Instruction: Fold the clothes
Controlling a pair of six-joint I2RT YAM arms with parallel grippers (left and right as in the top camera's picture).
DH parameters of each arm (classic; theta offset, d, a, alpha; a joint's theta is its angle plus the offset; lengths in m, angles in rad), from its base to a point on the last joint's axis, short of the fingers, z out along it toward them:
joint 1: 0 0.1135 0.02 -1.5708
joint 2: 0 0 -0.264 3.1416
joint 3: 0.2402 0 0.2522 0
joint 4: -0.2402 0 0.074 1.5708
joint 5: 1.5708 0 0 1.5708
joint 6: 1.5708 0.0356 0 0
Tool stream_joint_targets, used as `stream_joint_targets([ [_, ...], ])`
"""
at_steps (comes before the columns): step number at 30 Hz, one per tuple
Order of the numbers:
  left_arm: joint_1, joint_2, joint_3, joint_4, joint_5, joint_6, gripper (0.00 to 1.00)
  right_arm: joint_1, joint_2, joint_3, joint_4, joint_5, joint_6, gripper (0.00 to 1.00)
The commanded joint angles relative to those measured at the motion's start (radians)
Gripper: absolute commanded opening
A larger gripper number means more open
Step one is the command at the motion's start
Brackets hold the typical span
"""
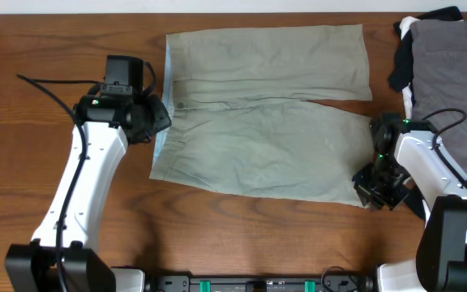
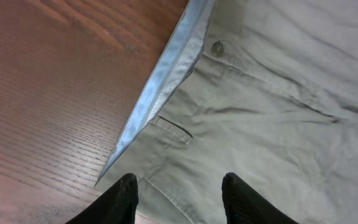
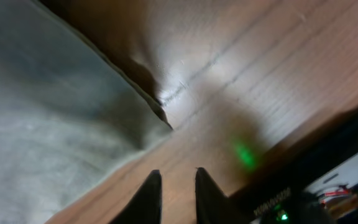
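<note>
The clothes, light khaki-olive shorts point(image 1: 266, 122), lie spread flat in the middle of the table, waistband to the left and legs to the right. The waistband's pale blue lining point(image 2: 160, 81) is turned out along its edge. My left gripper point(image 1: 156, 118) hovers at the waistband's lower left, and in the left wrist view it point(image 2: 180, 183) stands open with khaki cloth point(image 2: 278, 106) below the gap and nothing held. My right gripper point(image 1: 375, 193) is just off the lower leg's hem corner point(image 3: 160, 115). Its jaws point(image 3: 176, 174) are a little apart over bare wood, with nothing between them.
A pile of grey, black and white garments point(image 1: 452, 73) sits at the table's far right, close behind my right arm. The wooden table point(image 1: 39, 49) shows bare to the left of the shorts and along the front edge. A dark rail point(image 1: 258, 284) runs along the near side.
</note>
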Motion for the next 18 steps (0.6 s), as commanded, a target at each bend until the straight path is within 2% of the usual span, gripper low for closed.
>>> stream_joint_targets([
  [1, 0.002, 0.029, -0.005, -0.001, 0.004, 0.002, 0.47, -0.012, -0.012, -0.012, 0.027, 0.019, -0.023, 0.84],
  [2, 0.002, 0.035, -0.005, -0.001, 0.004, 0.003, 0.47, -0.010, -0.012, -0.022, 0.055, 0.023, -0.055, 0.99],
  [4, 0.002, 0.047, -0.005, -0.002, 0.003, 0.006, 0.47, -0.011, -0.014, -0.040, 0.097, 0.021, -0.098, 0.99],
  [9, 0.002, 0.056, -0.005, -0.004, 0.003, 0.033, 0.48, -0.017, -0.069, -0.064, 0.106, 0.010, -0.097, 0.97],
  [13, 0.002, 0.056, -0.005, 0.000, 0.003, 0.033, 0.48, -0.017, -0.145, -0.077, 0.127, 0.009, -0.095, 0.99],
  [18, 0.002, 0.061, -0.005, 0.011, 0.003, 0.033, 0.48, -0.017, -0.207, -0.163, 0.229, -0.043, -0.093, 0.97],
])
